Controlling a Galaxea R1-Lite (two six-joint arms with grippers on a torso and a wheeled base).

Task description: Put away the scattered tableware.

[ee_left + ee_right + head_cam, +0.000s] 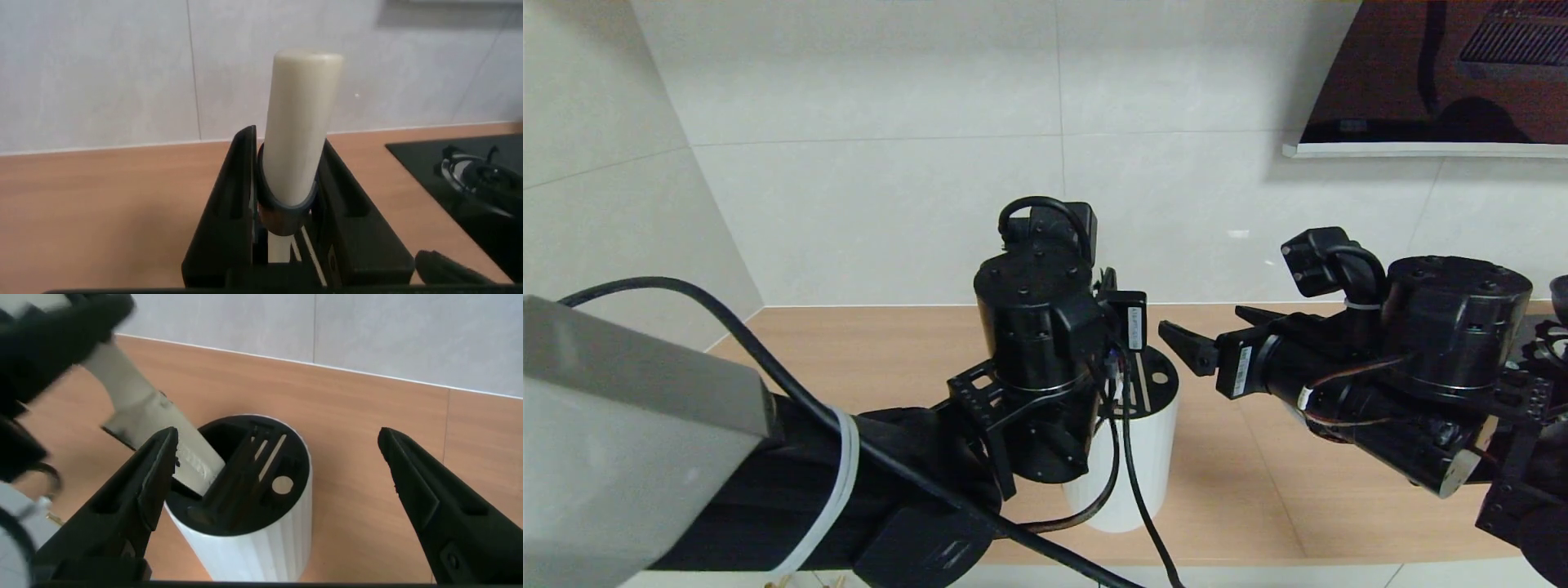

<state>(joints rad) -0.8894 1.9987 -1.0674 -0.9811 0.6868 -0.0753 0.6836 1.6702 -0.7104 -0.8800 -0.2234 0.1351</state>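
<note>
A knife with a cream handle and a grey band is clamped in my left gripper, which is shut on it. Its steel blade slants down, the tip reaching into a slot of the black top of the white cylindrical holder. In the head view my left gripper hangs right over this holder on the wooden counter. My right gripper stands open beside the holder, level with its top and apart from it. The right gripper has nothing between its fingers.
The holder's black top has several other slots and a round hole. A black gas stove lies on the counter to the right. A tiled wall runs behind, with a range hood at the upper right.
</note>
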